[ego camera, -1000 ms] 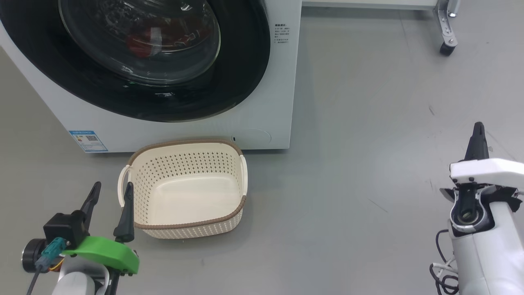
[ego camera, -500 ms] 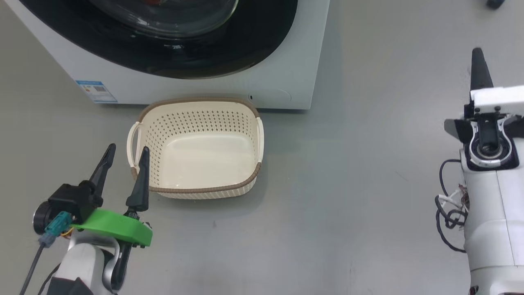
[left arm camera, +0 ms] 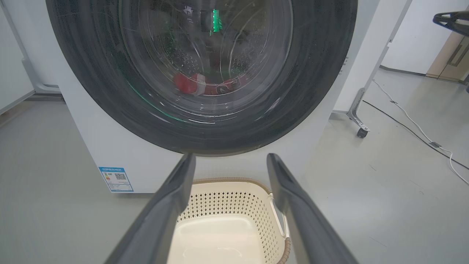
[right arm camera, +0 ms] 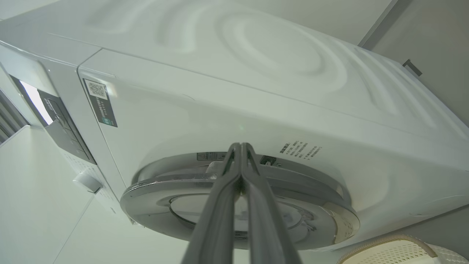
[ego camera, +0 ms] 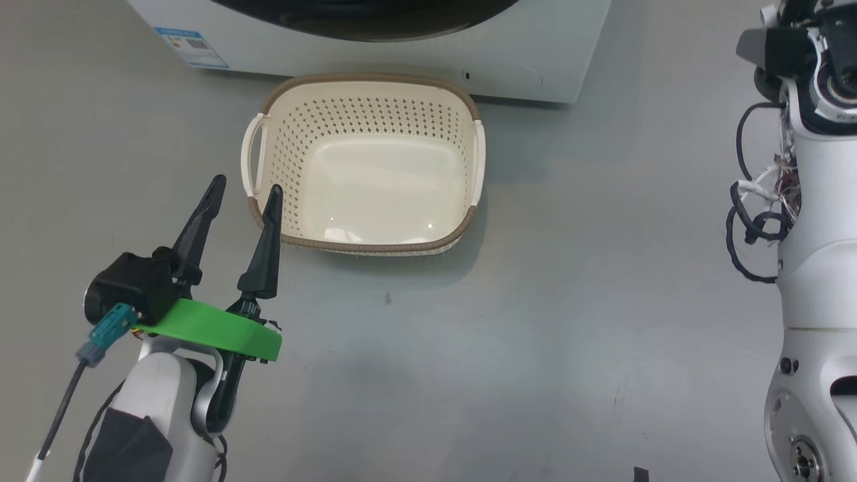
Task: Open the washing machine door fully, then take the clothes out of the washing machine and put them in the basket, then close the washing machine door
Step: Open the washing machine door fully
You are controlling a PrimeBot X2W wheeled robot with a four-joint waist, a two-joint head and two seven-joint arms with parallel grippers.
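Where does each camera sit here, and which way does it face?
Head: on the head, looking down at the floor, basket and washer base; open left hand and right forearm show.
Left wrist: on the left arm, looks forward along its open fingers at the door, clothes inside.
Right wrist: on the right arm, looks along the shut right hand at the door's rim.
Shared: all see the basket.

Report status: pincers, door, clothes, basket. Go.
Left pincer open, empty, beside basket handle; right pincer shut, pointing at door rim. Door not swung open; clothes inside washing machine. Basket empty, below door.
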